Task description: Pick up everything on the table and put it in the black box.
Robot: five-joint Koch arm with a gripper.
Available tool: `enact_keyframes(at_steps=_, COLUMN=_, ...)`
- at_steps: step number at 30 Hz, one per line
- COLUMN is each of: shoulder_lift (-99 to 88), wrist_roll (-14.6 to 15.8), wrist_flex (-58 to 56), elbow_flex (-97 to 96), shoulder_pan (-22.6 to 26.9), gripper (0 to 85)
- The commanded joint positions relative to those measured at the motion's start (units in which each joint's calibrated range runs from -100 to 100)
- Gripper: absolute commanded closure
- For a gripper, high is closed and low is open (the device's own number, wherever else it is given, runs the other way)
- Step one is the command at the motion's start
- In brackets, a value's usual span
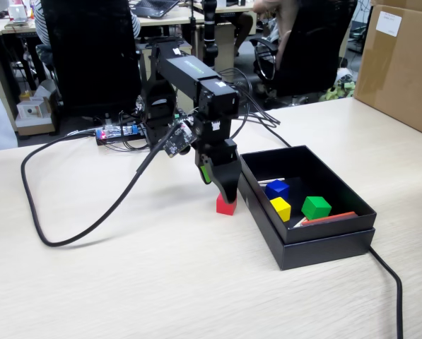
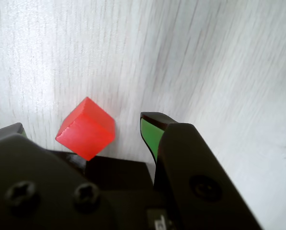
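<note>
The red cube sits on the beige table just left of the black box. My gripper hangs directly over it, jaws pointing down. In the wrist view the red cube lies between the open jaws of my gripper, with gaps on both sides; the green pad of the right fingertip shows, the left tip is mostly hidden. The blue cube, yellow cube and green cube lie inside the box.
A red-and-white pen lies in the box. A black cable loops across the table at left; another runs off front right. A brown carton stands at back right. Chairs and people are behind the table.
</note>
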Motion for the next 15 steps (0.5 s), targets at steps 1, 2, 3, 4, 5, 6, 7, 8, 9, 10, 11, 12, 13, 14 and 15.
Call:
enact_keyframes(at_steps=1, shoulder_lift=1.69, wrist_roll=-0.24, wrist_flex=0.31, elbow_flex=6.32, shoulder_pan=0.15, gripper=37.8)
enact_keyframes(at_steps=2, shoulder_lift=2.84, wrist_roll=-0.24, wrist_flex=0.22, elbow_flex=7.41, shoulder_pan=0.15, gripper=37.9)
enact_keyframes(at_steps=3, shoulder_lift=4.1, wrist_roll=-0.24, wrist_flex=0.22, elbow_flex=8.5, shoulder_pan=0.2, gripper=37.9)
enact_keyframes(at_steps=4, shoulder_lift=4.91, wrist_roll=-0.29, wrist_flex=0.31, elbow_flex=9.32, shoulder_pan=0.24, gripper=37.9)
enact_keyframes(at_steps=5, shoulder_lift=5.94, wrist_roll=-0.29, wrist_flex=0.22, elbow_flex=10.04, shoulder_pan=0.34, gripper=38.0)
enact_keyframes(at_steps=6, shoulder_lift=6.74, wrist_roll=-0.29, wrist_flex=0.22, elbow_flex=10.59, shoulder_pan=0.49, gripper=38.2)
enact_keyframes(at_steps=7, shoulder_lift=7.43, wrist_roll=-0.29, wrist_flex=0.22, elbow_flex=11.04, shoulder_pan=0.59, gripper=38.2)
enact_keyframes(at_steps=8, shoulder_lift=8.0, wrist_roll=-0.24, wrist_flex=0.22, elbow_flex=11.31, shoulder_pan=0.73, gripper=38.3)
enact_keyframes(at_steps=9, shoulder_lift=8.23, wrist_roll=-0.2, wrist_flex=0.22, elbow_flex=11.31, shoulder_pan=0.88, gripper=38.3)
enact_keyframes(at_steps=10, shoulder_lift=8.58, wrist_roll=-0.2, wrist_flex=0.22, elbow_flex=11.22, shoulder_pan=1.07, gripper=38.4)
enact_keyframes(at_steps=11, shoulder_lift=9.5, wrist_roll=-0.15, wrist_flex=0.22, elbow_flex=11.13, shoulder_pan=1.37, gripper=40.4)
enact_keyframes(at_steps=12, shoulder_lift=9.73, wrist_roll=-0.1, wrist_flex=0.22, elbow_flex=10.95, shoulder_pan=1.42, gripper=41.5)
enact_keyframes(at_steps=13, shoulder_lift=9.96, wrist_roll=-0.05, wrist_flex=0.22, elbow_flex=10.68, shoulder_pan=1.47, gripper=43.1)
enact_keyframes(at_steps=14, shoulder_lift=10.18, wrist_roll=-0.05, wrist_flex=0.22, elbow_flex=10.4, shoulder_pan=1.51, gripper=43.5)
enact_keyframes(at_steps=15, shoulder_lift=10.41, wrist_roll=0.05, wrist_flex=0.31, elbow_flex=9.86, shoulder_pan=1.51, gripper=46.2)
